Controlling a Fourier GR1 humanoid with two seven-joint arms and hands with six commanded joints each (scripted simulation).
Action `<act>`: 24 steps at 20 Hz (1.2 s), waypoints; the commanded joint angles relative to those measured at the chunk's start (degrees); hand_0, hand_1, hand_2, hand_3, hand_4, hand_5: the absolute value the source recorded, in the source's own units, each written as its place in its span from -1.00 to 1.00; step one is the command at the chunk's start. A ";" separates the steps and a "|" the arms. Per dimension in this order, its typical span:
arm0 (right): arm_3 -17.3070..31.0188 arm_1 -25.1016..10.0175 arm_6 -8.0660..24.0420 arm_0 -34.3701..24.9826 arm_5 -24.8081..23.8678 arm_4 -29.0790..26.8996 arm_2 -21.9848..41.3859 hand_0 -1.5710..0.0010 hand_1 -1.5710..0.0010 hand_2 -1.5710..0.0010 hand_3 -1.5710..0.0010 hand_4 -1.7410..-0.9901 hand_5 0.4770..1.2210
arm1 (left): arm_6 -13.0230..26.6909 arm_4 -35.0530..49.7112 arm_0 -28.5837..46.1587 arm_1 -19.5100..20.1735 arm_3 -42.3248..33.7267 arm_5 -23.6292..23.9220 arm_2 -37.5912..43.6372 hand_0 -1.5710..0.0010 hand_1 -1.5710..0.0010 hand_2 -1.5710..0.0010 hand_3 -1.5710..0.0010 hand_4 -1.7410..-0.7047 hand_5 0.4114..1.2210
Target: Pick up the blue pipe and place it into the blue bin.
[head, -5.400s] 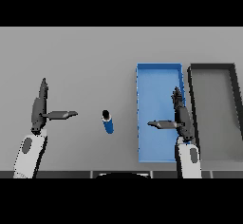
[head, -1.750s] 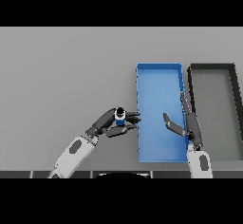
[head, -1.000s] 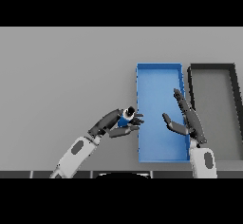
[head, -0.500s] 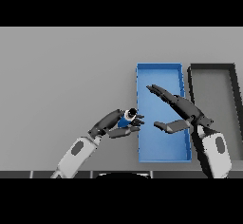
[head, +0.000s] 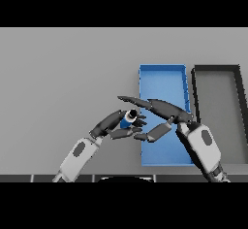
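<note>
The blue pipe [head: 127,119] is a short blue cylinder with a dark open end. My left hand [head: 114,124] is shut on it, holding it just left of the blue bin [head: 162,80], near the bin's left wall. My right hand [head: 161,112] reaches leftward over the bin with its fingers straight and spread. Its fingertips lie just above the pipe and its thumb just below, close to the left hand. Whether the right hand touches the pipe is unclear.
A dark grey bin [head: 217,73] stands right of the blue bin, side by side with it. The grey table [head: 63,77] stretches to the left and back.
My left hand has carried the pipe from the table's middle to the blue bin's left wall. My right hand has swung left over the bin toward the pipe.
</note>
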 commanded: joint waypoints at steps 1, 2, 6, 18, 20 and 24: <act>0.54 0.75 0.37 -1.21 0.12 0.86 0.81 1.00 1.00 0.93 1.00 0.33 -0.80 | 0.28 0.51 0.28 -0.12 0.04 -0.58 0.11 -1.00 -1.00 -1.00 -1.00 -0.47 1.00; 1.31 1.48 0.77 -2.69 0.03 1.70 1.31 0.99 0.99 0.92 1.00 0.36 -0.82 | 1.07 1.52 0.11 -0.32 -0.02 -1.41 0.51 -1.00 -1.00 -1.00 -1.00 -0.47 1.00; 3.88 2.57 2.62 -6.59 1.20 1.69 2.42 0.97 0.96 0.89 1.00 0.48 -0.88 | 2.08 -0.02 0.91 -0.45 -0.06 -1.55 0.67 -1.00 -1.00 -1.00 -1.00 -0.48 1.00; 8.74 7.87 3.28 -10.86 1.30 -0.13 5.22 -0.64 -0.64 -0.66 -0.40 -0.64 -0.23 | 3.63 0.54 1.52 -2.38 -0.11 -3.58 2.70 -1.00 -1.00 -1.00 -0.95 -0.90 1.00; 8.36 7.49 2.06 -10.68 1.51 0.25 5.52 -0.77 -0.77 -0.78 -0.59 -0.75 0.21 | 3.57 0.73 2.17 -3.13 -0.50 -3.86 2.39 -1.00 -1.00 -1.00 -0.90 -0.93 1.00; 7.79 7.66 -1.97 -10.12 1.15 2.61 6.92 -0.91 -0.91 -0.91 -0.83 -0.90 0.68 | 3.52 0.09 1.56 -3.09 -0.45 -4.68 3.39 -1.00 -1.00 -1.00 -0.83 -0.97 1.00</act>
